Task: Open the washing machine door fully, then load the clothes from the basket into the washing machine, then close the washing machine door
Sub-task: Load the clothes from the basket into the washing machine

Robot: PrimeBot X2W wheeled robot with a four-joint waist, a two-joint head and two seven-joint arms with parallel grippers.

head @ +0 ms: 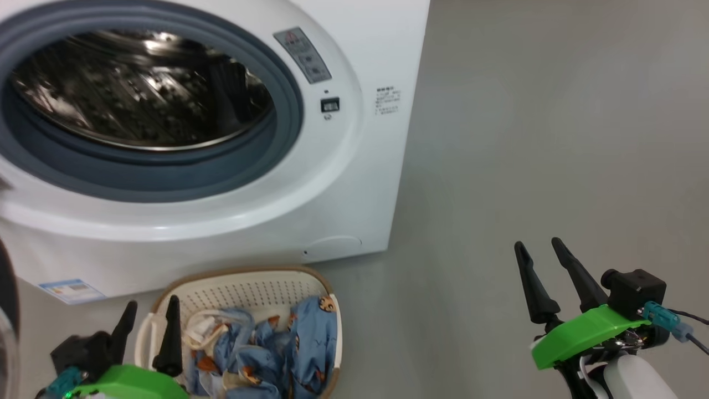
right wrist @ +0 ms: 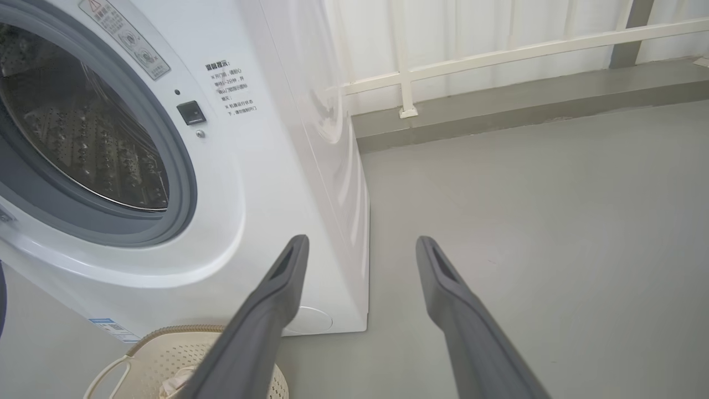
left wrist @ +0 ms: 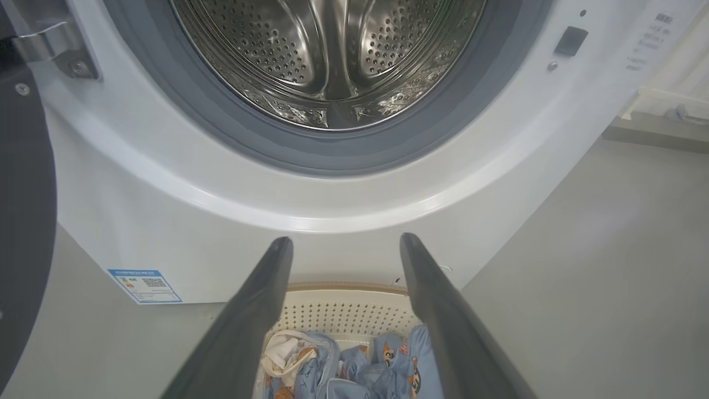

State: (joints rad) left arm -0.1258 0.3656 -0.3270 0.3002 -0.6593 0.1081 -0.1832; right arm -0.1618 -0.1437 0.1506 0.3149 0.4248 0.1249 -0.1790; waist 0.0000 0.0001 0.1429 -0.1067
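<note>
- Door's open! The dark slab of the door hangs at the left edge of the left wrist view, with its metal hinge just above it, and the washer has its mouth uncovered.
- I'd call step one done or very nearly so. Most of the door is cut off, so I can't tell whether it's swung all the way back.
- The drum is bare steel inside the grey gasket, with no fabric in the part on show.
- The clothes are all heaped in the basket. It sits on the floor, right up by the washer's front and below the opening.
- The left gripper hovers over the basket's near-left side. Its fingers are spread wide, aimed over the heap and holding nothing.
- The right gripper is off to the right over bare floor, well apart from the basket. Its fingers are spread just as wide and it's empty too.
- My read is that loading hasn't begun. The whole pile has to go in, then the door has to be shut.
- Hard to see: the basket's near end runs off the bottom of the head view, so I can't count the garments. The drum looks dark and smeared from the head and is clearer from the left wrist.
</note>
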